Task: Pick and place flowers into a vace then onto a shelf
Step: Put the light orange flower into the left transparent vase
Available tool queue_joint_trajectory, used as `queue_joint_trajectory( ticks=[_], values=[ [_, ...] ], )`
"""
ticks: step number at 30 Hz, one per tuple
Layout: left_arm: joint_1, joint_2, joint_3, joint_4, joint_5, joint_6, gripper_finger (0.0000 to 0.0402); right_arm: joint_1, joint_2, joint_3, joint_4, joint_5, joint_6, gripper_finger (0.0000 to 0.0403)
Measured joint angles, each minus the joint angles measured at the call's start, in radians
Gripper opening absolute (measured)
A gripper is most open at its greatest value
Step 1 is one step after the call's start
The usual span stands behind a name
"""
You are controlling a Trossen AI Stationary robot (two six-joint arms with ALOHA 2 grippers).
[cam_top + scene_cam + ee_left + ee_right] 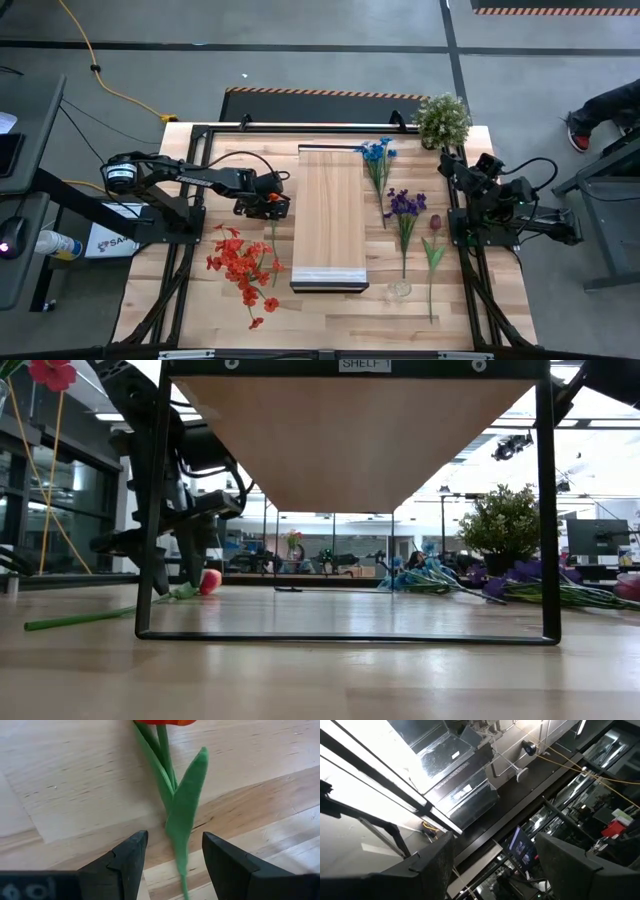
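None of your flowers is in the vase point(399, 288) yet. Left gripper point(172, 862), jaws open, straddles a red tulip point(273, 232) stem at nine o'clock of the shelf point(329, 215). Right gripper point(495, 870) waits open at three. Everything remains: vase, then shelf.

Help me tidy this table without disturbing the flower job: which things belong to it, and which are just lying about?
Part of the job:
- the orange tulip, its stem between the left gripper jaws, which stand open
- red flowers
- blue flowers
- purple flowers
- dark-red flower
- glass vase
- shelf

Just lying about:
- potted plant
- yellow cable on the floor
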Motion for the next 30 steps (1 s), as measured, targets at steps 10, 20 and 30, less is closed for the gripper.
queue_joint_trajectory(
  ticks=[10, 20, 30],
  values=[
    [0.000, 0.001, -0.002, -0.014, -0.040, 0.009, 0.0232, 0.000, 0.000, 0.000, 0.000, 0.000, 0.000, 0.0267],
    [0.000, 0.002, -0.002, -0.027, -0.076, 0.023, 0.0232, 0.000, 0.000, 0.000, 0.000, 0.000, 0.000, 0.0268],
    [0.000, 0.003, -0.004, -0.021, -0.064, 0.026, 0.0232, 0.000, 0.000, 0.000, 0.000, 0.000, -0.001, 0.0268]
  ],
)
